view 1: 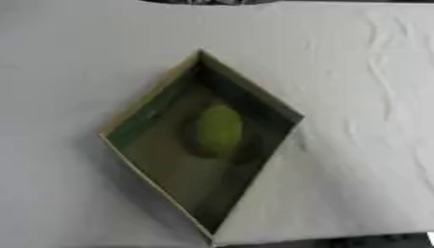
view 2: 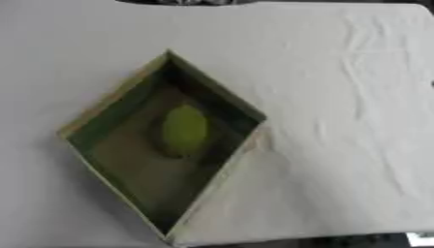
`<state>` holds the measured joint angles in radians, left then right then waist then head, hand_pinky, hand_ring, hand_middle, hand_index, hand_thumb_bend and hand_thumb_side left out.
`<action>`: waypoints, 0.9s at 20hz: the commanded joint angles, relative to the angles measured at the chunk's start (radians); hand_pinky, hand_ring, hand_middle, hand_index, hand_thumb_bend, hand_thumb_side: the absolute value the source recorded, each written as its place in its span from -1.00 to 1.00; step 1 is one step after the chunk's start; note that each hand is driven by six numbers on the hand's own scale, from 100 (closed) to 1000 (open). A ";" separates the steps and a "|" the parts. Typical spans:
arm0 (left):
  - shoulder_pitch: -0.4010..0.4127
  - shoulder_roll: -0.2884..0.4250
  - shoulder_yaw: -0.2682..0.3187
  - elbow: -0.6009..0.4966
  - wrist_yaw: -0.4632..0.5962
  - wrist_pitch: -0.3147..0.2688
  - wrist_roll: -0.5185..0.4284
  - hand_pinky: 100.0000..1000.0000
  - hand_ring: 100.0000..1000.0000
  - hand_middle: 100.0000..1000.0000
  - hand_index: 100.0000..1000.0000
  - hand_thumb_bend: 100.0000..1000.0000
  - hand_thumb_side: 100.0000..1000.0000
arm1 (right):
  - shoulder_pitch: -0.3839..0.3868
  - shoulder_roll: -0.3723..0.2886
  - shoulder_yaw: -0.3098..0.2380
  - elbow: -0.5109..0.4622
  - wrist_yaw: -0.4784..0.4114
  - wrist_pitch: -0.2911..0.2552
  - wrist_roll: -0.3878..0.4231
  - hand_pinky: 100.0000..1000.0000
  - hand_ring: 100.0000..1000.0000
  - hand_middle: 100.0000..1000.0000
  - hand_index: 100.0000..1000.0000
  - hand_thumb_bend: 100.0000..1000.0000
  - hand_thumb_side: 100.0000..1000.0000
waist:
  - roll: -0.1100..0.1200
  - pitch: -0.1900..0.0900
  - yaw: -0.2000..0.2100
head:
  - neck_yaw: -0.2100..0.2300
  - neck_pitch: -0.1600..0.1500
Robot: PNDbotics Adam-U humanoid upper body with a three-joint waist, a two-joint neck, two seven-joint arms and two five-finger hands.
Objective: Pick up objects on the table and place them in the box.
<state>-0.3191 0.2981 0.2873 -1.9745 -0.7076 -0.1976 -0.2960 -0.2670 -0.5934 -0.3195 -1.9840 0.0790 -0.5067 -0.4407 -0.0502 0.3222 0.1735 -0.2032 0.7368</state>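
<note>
While the head camera is looking down at the table [view 1: 356, 72], a box [view 1: 254, 97] is sitting on it, turned so that its corners are pointing toward the far edge, the near edge, and the two sides, giving it a diamond outline. Its walls are showing a dark green on the inside, with a paler, tan rim running along the top edges. One corner is reaching almost to the near edge of the table.

Inside the box, a yellow-green oval object [view 1: 220, 130] is lying on the floor, roughly in the middle and a little toward the far-right wall, with its long axis running from far to near. It is casting a dark shadow on its left side. What kind of object it is cannot be told beyond its colour and rounded shape.

A white cloth [view 2: 364, 145] is covering the table, and it is lying smooth on the left while wrinkling in soft folds along the right side. At the far edge, a dark shape [view 1: 212, 2] is just showing past the cloth, too little of it to make out.

Neither robot hand is appearing in either view, so whether the fingers are spread or curled cannot be told.
</note>
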 commanded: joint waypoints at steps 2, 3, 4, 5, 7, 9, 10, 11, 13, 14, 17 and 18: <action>0.002 -0.023 0.097 -0.025 0.060 0.052 0.058 0.33 0.50 0.36 0.45 -1.00 0.12 | -0.018 -0.004 -0.011 -0.016 0.015 -0.008 -0.002 0.55 0.16 0.08 0.37 -1.00 -0.05 | 0.005 -0.003 0.011 | -0.004 -0.012; 0.004 -0.032 0.119 -0.025 0.074 0.054 0.071 0.33 0.50 0.36 0.45 -1.00 0.13 | -0.024 0.003 -0.012 -0.016 0.013 -0.007 -0.004 0.55 0.16 0.08 0.37 -1.00 -0.05 | 0.006 -0.004 0.015 | -0.005 -0.011; 0.006 -0.037 0.142 -0.026 0.088 0.049 0.085 0.34 0.49 0.35 0.45 -1.00 0.14 | -0.030 0.007 -0.012 -0.016 0.012 -0.006 -0.005 0.56 0.16 0.08 0.37 -1.00 -0.05 | 0.006 -0.004 0.017 | -0.006 -0.012; 0.005 -0.039 0.165 -0.026 0.102 0.039 0.099 0.35 0.48 0.34 0.44 -1.00 0.15 | -0.036 0.011 -0.012 -0.016 0.010 -0.005 -0.006 0.55 0.16 0.08 0.37 -1.00 -0.05 | 0.005 -0.003 0.017 | -0.009 -0.017; 0.005 -0.043 0.210 -0.026 0.129 0.017 0.127 0.35 0.48 0.33 0.43 -1.00 0.15 | -0.045 0.013 -0.010 -0.016 0.009 -0.005 -0.004 0.56 0.16 0.09 0.37 -1.00 -0.05 | 0.005 0.002 0.013 | -0.012 -0.029; 0.013 -0.042 0.254 -0.026 0.157 -0.002 0.155 0.36 0.47 0.33 0.43 -1.00 0.16 | -0.049 0.016 -0.010 -0.016 0.008 -0.004 -0.001 0.56 0.17 0.09 0.37 -1.00 -0.05 | 0.006 0.005 0.010 | -0.010 -0.035; 0.017 -0.043 0.278 -0.026 0.171 -0.009 0.169 0.36 0.47 0.33 0.43 -1.00 0.16 | -0.049 0.020 -0.010 -0.016 0.008 -0.002 0.000 0.56 0.17 0.09 0.37 -1.00 -0.05 | 0.009 0.006 0.009 | -0.008 -0.040; 0.021 -0.042 0.301 -0.026 0.185 -0.016 0.183 0.36 0.47 0.32 0.43 -1.00 0.16 | -0.049 0.024 -0.010 -0.016 0.006 0.002 0.002 0.57 0.17 0.09 0.37 -1.00 -0.06 | 0.011 0.007 0.008 | -0.005 -0.046; 0.029 -0.031 0.348 -0.026 0.214 -0.030 0.212 0.36 0.46 0.31 0.42 -1.00 0.16 | -0.052 0.029 -0.009 -0.016 0.005 0.006 0.007 0.58 0.18 0.10 0.38 -1.00 -0.05 | 0.014 0.009 0.002 | 0.002 -0.058; 0.034 -0.023 0.371 -0.026 0.229 -0.035 0.227 0.36 0.46 0.31 0.42 -1.00 0.16 | -0.053 0.031 -0.007 -0.016 0.005 0.008 0.011 0.58 0.18 0.10 0.38 -1.00 -0.05 | 0.015 0.011 -0.002 | 0.005 -0.062; 0.039 0.009 0.389 -0.026 0.273 -0.064 0.270 0.36 0.46 0.31 0.42 -1.00 0.16 | -0.060 0.031 0.000 -0.016 0.005 0.012 0.025 0.59 0.23 0.13 0.38 -1.00 -0.05 | 0.019 0.016 -0.017 | 0.012 -0.072; 0.042 0.016 0.385 -0.026 0.287 -0.074 0.284 0.36 0.46 0.31 0.41 -1.00 0.17 | -0.062 0.031 0.001 -0.016 0.005 0.013 0.029 0.60 0.24 0.14 0.39 -1.00 -0.05 | 0.020 0.017 -0.020 | 0.012 -0.075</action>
<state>-0.2752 0.2730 0.6591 -1.9798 -0.4406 -0.2608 -0.0308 -0.3174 -0.5461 -0.3155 -1.9842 0.0849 -0.4947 -0.4187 -0.0327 0.3549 0.1524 -0.1946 0.6766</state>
